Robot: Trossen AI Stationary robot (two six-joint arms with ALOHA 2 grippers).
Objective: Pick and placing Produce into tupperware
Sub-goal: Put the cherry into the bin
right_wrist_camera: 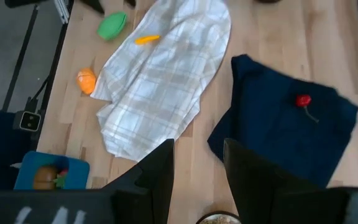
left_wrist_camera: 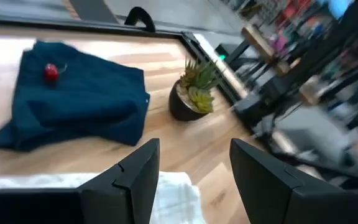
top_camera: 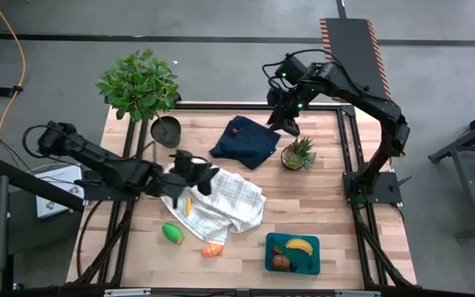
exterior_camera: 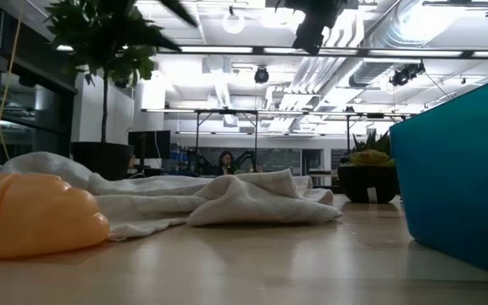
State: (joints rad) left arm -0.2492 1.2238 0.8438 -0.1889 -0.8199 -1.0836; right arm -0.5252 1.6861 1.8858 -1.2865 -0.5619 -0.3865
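Presently on the wooden table [top_camera: 303, 206], listed by position.

Tupperware [top_camera: 271, 247]: teal-blue, near edge, right of centre. It holds a yellow banana [top_camera: 298, 245], a brown round piece [top_camera: 281, 261] and something small and red beside it (too small to name).

Green piece [top_camera: 171, 233]: on bare wood, near-left, just beside the near edge of the checked white cloth [top_camera: 237, 206].

Orange piece [top_camera: 212, 249]: on bare wood at the cloth's near corner, between the green piece and the tupperware.

Small orange-yellow piece [top_camera: 189, 205]: lying on the checked cloth, towards its left side.

Red berry [top_camera: 235, 129]: on the dark navy cloth [top_camera: 250, 144], which sits crumpled at the far middle of the table.

Spiky green potted plant [top_camera: 298, 153]: just right of the navy cloth.

Large leafy potted plant [top_camera: 141, 87]: far-left corner, in a dark pot.

Left gripper [top_camera: 205, 176]: over the left part of the checked cloth; its fingers [left_wrist_camera: 129, 180] stand apart with nothing between them.

Right gripper [top_camera: 289, 125]: raised above the far edge of the table, between the navy cloth and the spiky plant; its fingers [right_wrist_camera: 157, 171] are parted, holding nothing.

A seated person [exterior_camera: 225, 161] shows far off in the room beyond the table.
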